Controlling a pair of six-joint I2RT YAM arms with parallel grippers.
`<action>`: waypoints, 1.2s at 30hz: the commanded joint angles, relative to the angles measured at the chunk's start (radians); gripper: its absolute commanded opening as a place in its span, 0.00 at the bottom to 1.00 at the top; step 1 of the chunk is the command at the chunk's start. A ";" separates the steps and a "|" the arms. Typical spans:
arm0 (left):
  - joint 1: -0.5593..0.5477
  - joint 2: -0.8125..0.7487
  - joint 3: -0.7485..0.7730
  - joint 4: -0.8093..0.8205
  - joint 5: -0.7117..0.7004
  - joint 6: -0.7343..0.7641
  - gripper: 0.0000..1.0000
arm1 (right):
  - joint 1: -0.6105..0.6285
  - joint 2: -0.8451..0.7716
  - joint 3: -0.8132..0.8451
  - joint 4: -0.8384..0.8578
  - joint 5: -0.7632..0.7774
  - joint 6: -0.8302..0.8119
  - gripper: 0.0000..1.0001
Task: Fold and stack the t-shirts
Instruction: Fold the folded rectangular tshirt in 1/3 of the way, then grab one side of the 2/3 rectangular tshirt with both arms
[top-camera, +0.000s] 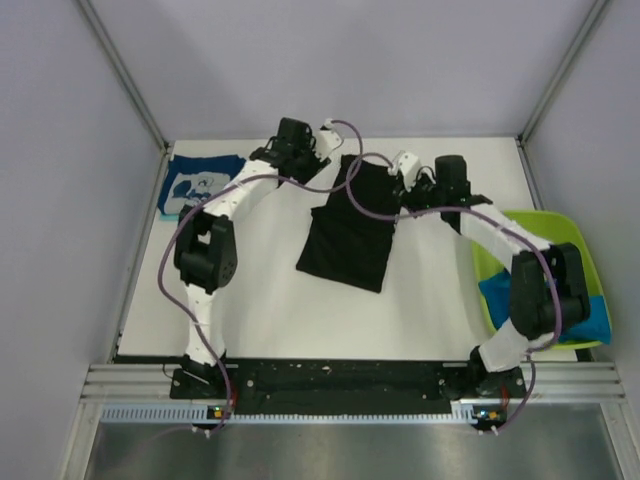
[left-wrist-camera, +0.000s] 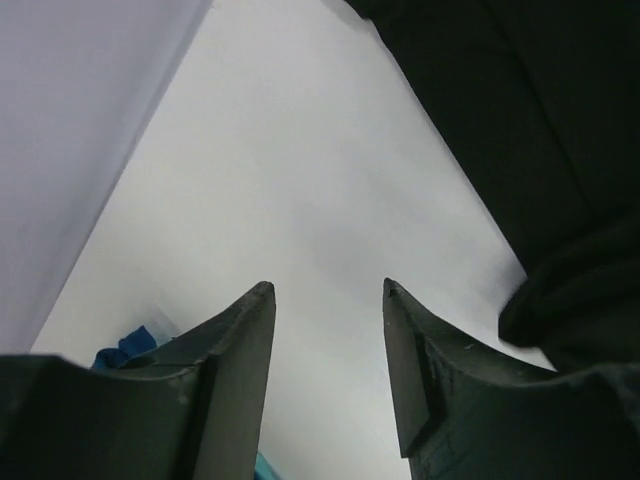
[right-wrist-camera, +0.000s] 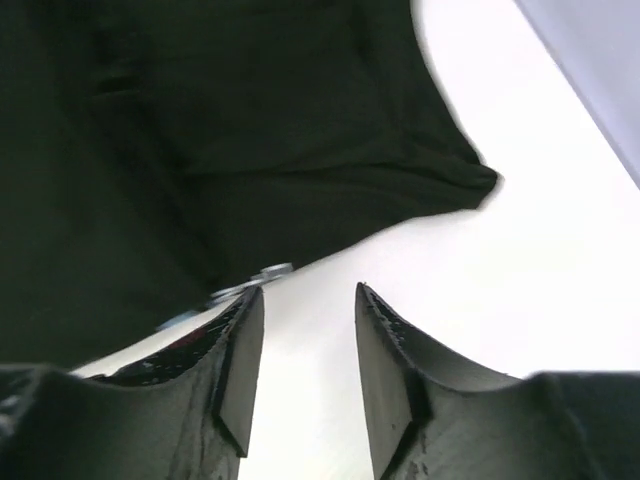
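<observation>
A black t-shirt (top-camera: 350, 225) lies folded lengthwise in the middle of the white table. It fills the upper right of the left wrist view (left-wrist-camera: 530, 130) and the upper left of the right wrist view (right-wrist-camera: 220, 130). My left gripper (top-camera: 318, 140) is open and empty just beyond the shirt's far left corner (left-wrist-camera: 325, 295). My right gripper (top-camera: 403, 172) is open and empty at the shirt's far right edge (right-wrist-camera: 305, 295). A navy shirt with a white graphic (top-camera: 200, 185) lies folded at the far left. Bright blue shirts (top-camera: 590, 315) sit in the tub.
A lime-green tub (top-camera: 555, 230) stands at the right edge of the table, partly under my right arm. Grey walls and metal posts close in the far and side edges. A black rail runs along the near edge.
</observation>
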 joint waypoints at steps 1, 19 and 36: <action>0.025 -0.278 -0.277 -0.082 0.422 0.204 0.50 | 0.157 -0.282 -0.211 -0.027 -0.106 -0.177 0.45; -0.084 -0.450 -0.867 -0.027 0.419 0.648 0.68 | 0.515 -0.298 -0.473 -0.147 0.101 -0.183 0.54; -0.098 -0.478 -0.884 -0.045 0.342 0.538 0.00 | 0.557 -0.291 -0.455 -0.175 0.153 -0.123 0.00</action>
